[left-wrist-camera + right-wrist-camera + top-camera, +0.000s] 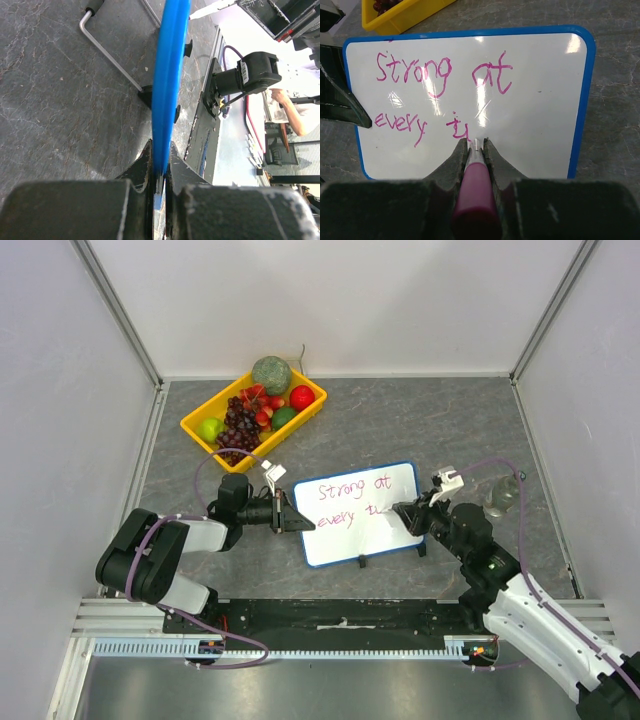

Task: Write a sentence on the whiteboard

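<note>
The whiteboard (340, 543) stands in the middle of the grey table (450, 430), between the two arms. It has a thin blue rim and small black feet (362, 561). In the left wrist view its blue edge (170, 75) shows side on, and a bent metal wire (107, 52) props it up from behind, so it leans a bit.

The sentence (438, 90) is in pink ink on two lines. The top line says "Strong at". The line under it says "every" and then two letters that look like "tu".

The left gripper (290, 518) is pressed tight on the left edge of the board, and the blue rim sits right between its two fingers (145, 167).

The right gripper (476, 145) pinches a pink marker (472, 195). The marker points at the board, and its tip touches the white part just below and to the right of the last letters. From above, this gripper (400, 515) is at the right side of the board.

A yellow bin (200, 430) is at the back left of the table, well apart from the board. It holds purple grapes (238, 425), a red apple (301, 397) and other fruit.
</note>
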Robot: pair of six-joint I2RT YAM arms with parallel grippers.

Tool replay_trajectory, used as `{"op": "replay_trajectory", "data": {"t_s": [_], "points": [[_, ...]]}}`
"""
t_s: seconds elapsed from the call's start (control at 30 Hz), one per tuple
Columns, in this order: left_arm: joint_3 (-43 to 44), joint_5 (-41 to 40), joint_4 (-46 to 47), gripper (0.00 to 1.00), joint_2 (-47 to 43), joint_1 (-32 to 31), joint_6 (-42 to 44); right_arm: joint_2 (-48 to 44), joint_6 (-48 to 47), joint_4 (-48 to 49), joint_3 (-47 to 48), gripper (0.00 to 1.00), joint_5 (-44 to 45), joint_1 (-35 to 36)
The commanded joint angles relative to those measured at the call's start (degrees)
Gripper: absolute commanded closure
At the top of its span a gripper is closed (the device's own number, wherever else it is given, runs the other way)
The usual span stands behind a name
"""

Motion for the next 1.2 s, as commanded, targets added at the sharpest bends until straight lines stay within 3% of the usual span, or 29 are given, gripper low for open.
{"op": "replay_trajectory", "data": {"t_s": [0.0,0.6,1.17], "points": [[-1.2,-6.2,-3.0,0.98,0.7,1.2,2.6,1.7,-0.3,2.1,1.7,1.0,4.8,-0.1],[-1.2,-5.7,-2.7,0.98,0.8,1.1,2.6,3.5,0.1,3.7,3.6,1.0,5.2,-0.1],[-1.2,-5.6,-2.5,0.98,1.0,1.1,2.5,2.3,-0.9,-0.4,1.1,1.0,2.1,-0.1]]}}
